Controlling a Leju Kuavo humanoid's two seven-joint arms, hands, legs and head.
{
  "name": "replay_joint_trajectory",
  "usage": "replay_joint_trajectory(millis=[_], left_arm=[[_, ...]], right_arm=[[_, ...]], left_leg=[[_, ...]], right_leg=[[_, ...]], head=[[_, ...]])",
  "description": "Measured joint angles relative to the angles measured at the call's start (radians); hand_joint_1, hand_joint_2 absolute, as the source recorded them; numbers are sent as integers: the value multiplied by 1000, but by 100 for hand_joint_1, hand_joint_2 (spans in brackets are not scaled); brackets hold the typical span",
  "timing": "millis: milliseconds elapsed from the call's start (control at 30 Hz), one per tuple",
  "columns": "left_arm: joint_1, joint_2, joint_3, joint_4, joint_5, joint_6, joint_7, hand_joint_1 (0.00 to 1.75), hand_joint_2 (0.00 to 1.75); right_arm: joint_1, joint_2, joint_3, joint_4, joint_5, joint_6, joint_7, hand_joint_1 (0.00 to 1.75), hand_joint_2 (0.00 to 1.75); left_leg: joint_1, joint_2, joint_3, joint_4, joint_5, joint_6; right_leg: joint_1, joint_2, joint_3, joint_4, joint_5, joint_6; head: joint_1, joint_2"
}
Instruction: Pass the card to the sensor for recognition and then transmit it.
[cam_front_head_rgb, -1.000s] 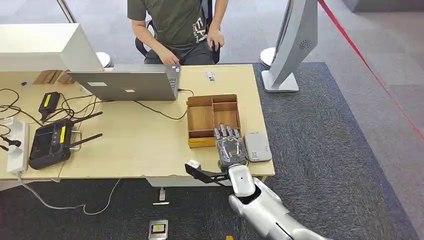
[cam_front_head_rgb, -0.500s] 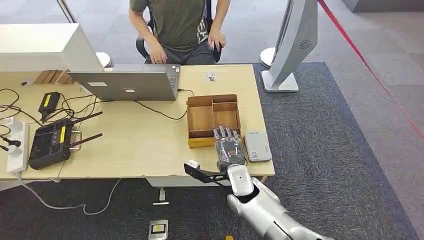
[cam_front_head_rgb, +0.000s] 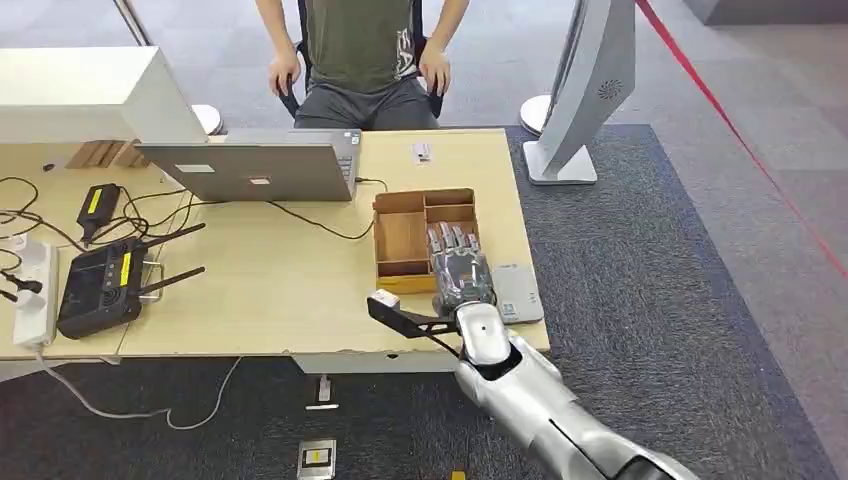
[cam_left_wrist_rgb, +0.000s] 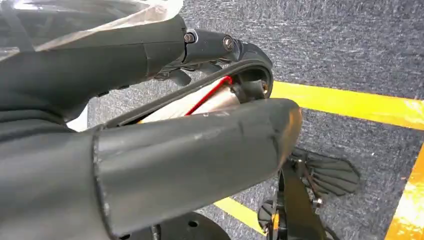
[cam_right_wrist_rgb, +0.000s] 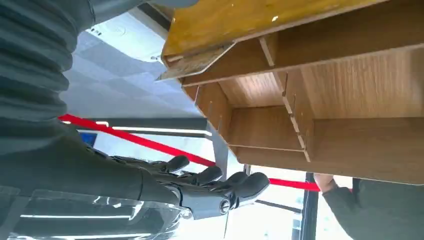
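Since a second ago the right hand (cam_front_head_rgb: 460, 272) has slid forward from the table's near edge, so its fingers (cam_front_head_rgb: 448, 238) now reach over the near right compartment of the wooden tray (cam_front_head_rgb: 402, 238), and the person (cam_front_head_rgb: 362, 50) behind the desk has turned square-on with both hands at the chair. Those fingers lie straight and close together, flat and palm-down, holding nothing that I can make out; the right wrist view shows them extended beside the tray's dividers. Judging by its rise, the hand is not going into the tray to fetch the card, which I cannot see in any compartment. Just beside the hand lies the grey sensor (cam_front_head_rgb: 518, 292), flat near the table (cam_front_head_rgb: 280, 290) corner, handy for a short swipe. The left hand (cam_left_wrist_rgb: 150, 150) hangs low over the carpet; I cannot tell how its fingers lie. Farther off sit a laptop (cam_front_head_rgb: 250, 168) and a black remote controller with a yellow label too small to read; no writing is legible anywhere
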Motion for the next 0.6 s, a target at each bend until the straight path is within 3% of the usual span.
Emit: replay_joint_trajectory(millis=[367, 600], left_arm=[[0, 11, -2, 0, -42, -41, -12, 0, 0], [0, 18, -3, 0, -50, -49, -18, 0, 0]], right_arm=[[0, -49, 0, -49, 10, 59, 72, 0, 175], [7, -81, 1, -50, 17, 75, 83, 0, 175]], left_leg=[[0, 0, 0, 0, 0, 0], [0, 0, 0, 0, 0, 0]], right_leg=[[0, 0, 0, 0, 0, 0], [0, 0, 0, 0, 0, 0]], head=[[0, 0], [0, 0]])
